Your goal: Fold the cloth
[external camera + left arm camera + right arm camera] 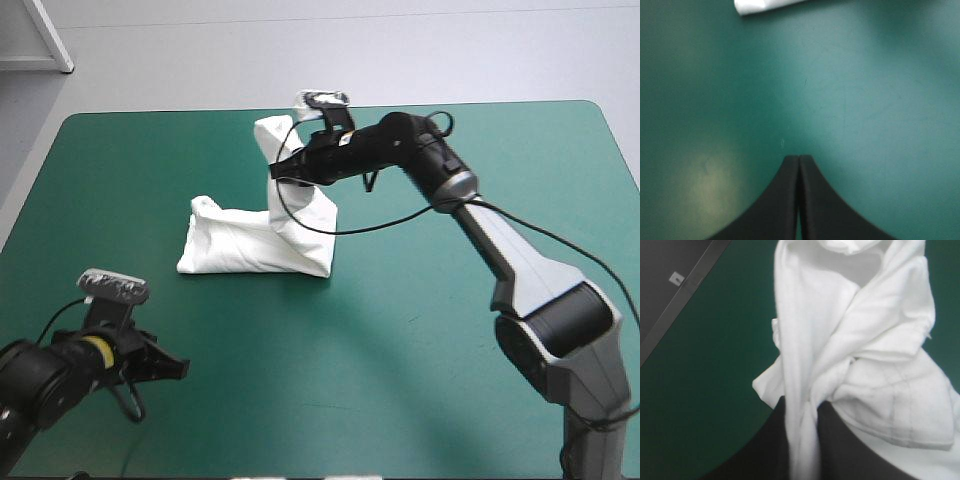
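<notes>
Two black-fingered arms share a worktop (pixel 120 180) under a smooth teal-green cover (pixel 420 380). In the high view, the T-shirt (pixel 245 245), soft white fabric, lies left of the worktop's middle, toward the far edge. Its lower part rests flat as a folded, roughly rectangular slab with rounded creases, while one end rises in a twisted column. The right end effector (pixel 283 174), reaching in from the right, is clamped around that column partway up, with a crumpled tip of fabric standing above it. The left end effector (pixel 172 367) sits low near the worktop's near-left corner, well apart from the garment.

Left wrist view: the left end effector (pixel 799 159) is pressed together, its two curved fins meeting in one pointed arch over bare matte cover. Only a white corner of the T-shirt (pixel 760 5) shows, far ahead of the tips and untouched.

Right wrist view: the right end effector (pixel 802 407) is all but closed on a bunched rope of the T-shirt (pixel 865 340), which runs between the fingers (pixel 840 455). Ahead of the tips the fabric fans out in draped folds and deep wrinkles. A doubled panel with faint stitched seam lines hangs beside the fingers. Teal-green cover lies beneath, its edge visible off to one side.
</notes>
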You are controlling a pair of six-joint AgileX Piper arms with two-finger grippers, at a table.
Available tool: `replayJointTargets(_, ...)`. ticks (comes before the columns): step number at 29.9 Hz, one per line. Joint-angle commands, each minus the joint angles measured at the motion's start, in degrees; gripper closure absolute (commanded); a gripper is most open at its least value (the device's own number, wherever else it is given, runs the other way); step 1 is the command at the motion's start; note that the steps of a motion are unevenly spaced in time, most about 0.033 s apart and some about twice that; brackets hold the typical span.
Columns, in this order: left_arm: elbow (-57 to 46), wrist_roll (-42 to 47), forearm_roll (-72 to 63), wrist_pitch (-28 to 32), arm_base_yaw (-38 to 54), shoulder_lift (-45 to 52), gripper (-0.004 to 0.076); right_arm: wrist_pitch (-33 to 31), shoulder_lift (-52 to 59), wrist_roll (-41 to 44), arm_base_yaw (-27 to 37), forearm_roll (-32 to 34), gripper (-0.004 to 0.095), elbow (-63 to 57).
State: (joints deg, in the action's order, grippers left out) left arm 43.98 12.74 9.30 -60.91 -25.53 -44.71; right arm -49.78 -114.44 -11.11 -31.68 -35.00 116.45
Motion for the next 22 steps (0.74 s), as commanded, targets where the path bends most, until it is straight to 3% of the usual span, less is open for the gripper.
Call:
replayJointTargets(1,-4.1,3.6,0.1,1.3,0.1,9.5,0.0734,2.1,-3.8,-0.8,-3.7,-3.1,0.0916,10.4)
replayJointTargets(3,-5.7,4.9,1.0,-0.2,0.1,14.8,0.0734,0.3,-9.3,-0.8,-5.9,-3.1,0.0889,17.0)
replayJointTargets(5,-6.3,5.7,2.5,-2.4,0.1,18.7,0.0734,-2.1,-13.3,-1.0,-7.4,-3.1,0.0764,23.6)
replayJointTargets(9,-6.4,5.9,8.6,-7.4,0.1,21.0,0.0734,-5.1,-17.9,0.2,-8.6,-2.5,0.0228,32.2)
replayJointTargets(11,-6.4,5.9,11.3,-9.7,0.1,21.0,0.0734,-6.2,-18.2,2.4,-8.6,-1.3,0.0078,33.8)
replayJointTargets(13,-6.4,5.9,12.3,-10.6,0.1,21.0,0.0734,-8.7,-18.0,6.0,-8.2,2.1,0.006,35.1)
replayJointTargets(18,-6.4,5.9,10.8,-11.0,0.1,21.0,0.0734,-22.1,-17.6,13.7,-6.9,14.0,0.0185,37.1)
replayJointTargets(22,-6.4,5.9,9.7,-11.0,0.1,21.0,0.0734,-22.1,-17.5,17.9,-6.8,20.4,0.0233,37.1)
